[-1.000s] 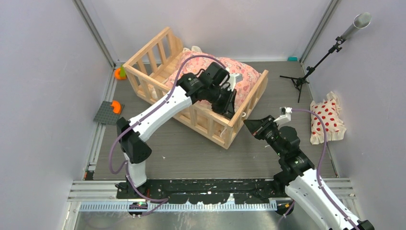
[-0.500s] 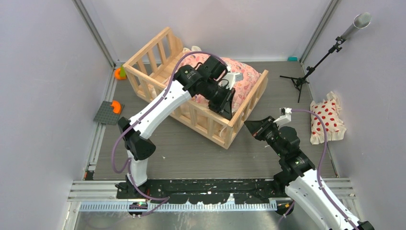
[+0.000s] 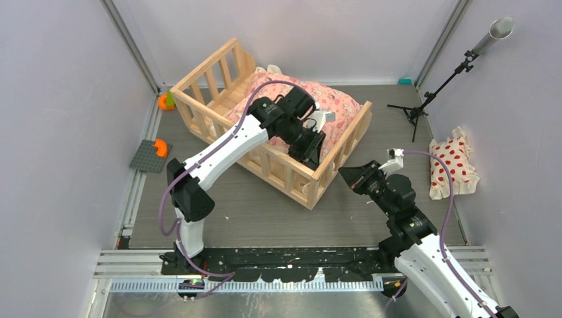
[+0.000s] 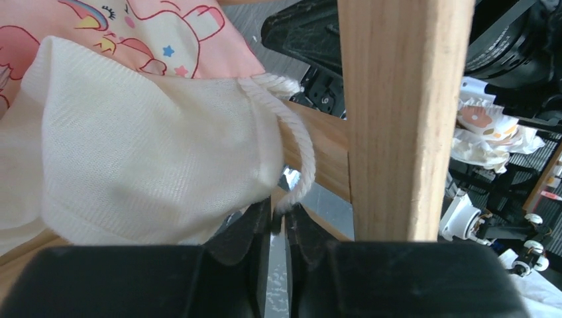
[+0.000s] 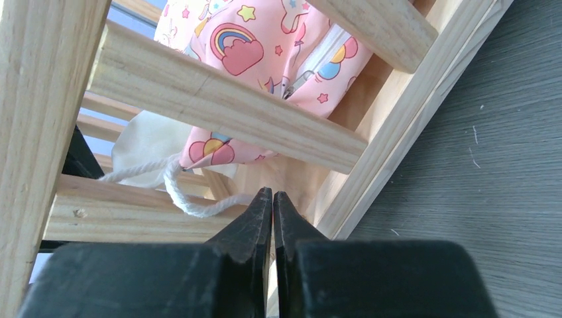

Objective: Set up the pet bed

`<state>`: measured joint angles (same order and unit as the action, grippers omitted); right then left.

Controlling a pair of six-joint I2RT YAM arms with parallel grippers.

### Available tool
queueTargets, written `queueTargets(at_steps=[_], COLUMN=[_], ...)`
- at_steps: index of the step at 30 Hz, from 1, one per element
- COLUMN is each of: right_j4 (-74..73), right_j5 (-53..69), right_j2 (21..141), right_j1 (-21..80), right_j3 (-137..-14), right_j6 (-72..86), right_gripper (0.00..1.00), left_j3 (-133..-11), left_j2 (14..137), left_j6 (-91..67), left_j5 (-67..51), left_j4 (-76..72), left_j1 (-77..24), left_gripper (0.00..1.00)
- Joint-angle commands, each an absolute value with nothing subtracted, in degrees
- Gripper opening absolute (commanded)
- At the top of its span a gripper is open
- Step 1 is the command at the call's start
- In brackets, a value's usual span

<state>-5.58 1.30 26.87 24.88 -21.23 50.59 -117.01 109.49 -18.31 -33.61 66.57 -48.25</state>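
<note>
A: Two claws, both nearly closed. Left gripper (image 4: 277, 222) had the cream tie (image 4: 301, 142) at its tips, can't tell if pinched. Right gripper (image 5: 272, 199) was shut, empty.
B: Noted, pet bed (image 3: 313, 192) sat upper centre. Risk was the tie slipping off the rail (image 4: 328, 156) if left pulled away.

1x pet bed (image 3: 313, 189), 1x cushion (image 3: 338, 106), 1x pillow (image 3: 452, 165).

Open floor (image 3: 265, 212) beside the pet bed (image 3: 310, 189); its slats (image 5: 225, 109) stand just ahead of the right pincer (image 3: 343, 173)
</note>
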Motion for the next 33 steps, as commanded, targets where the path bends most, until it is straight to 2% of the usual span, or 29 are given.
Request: queueTargets(at_steps=[1,3,6,7,26,33], right_j4=[-4.99,-5.51,-6.09,-6.46,-12.04,-12.05], right_j5=[0.25,0.18,0.18,-1.30,-5.79,-5.85], right_j2=[26.20,26.12,26.10,26.17,27.33,27.86], right_j1=[24.76,24.71,24.72,24.73,24.72,24.73], right_j3=[-24.06,-24.33,-24.80,-24.97,-28.83,-28.85], right_j6=[48.58,48.15,47.61,47.37,43.90,43.92], right_gripper=[0.10,0.10,0.10,0.11,0.13,0.13], left_j3=[-118.52,-119.38,-121.26,-121.83,-126.93,-123.70], left_j2=[107.30,106.75,106.04,105.80,99.21,98.94], left_j6=[-15.65,-15.39,-15.37,-15.26,-14.55,-14.84], left_j5=[-31.88,-28.83,-23.25,-22.19,-20.69,-27.94], left_j4=[74.74,75.41,76.51,76.76,78.12,76.79], left_j1=[-48.78,-48.78,-48.65,-48.61,-43.16,-43.22], left_gripper=[0.17,0.16,0.01,0.00,0.00,0.00])
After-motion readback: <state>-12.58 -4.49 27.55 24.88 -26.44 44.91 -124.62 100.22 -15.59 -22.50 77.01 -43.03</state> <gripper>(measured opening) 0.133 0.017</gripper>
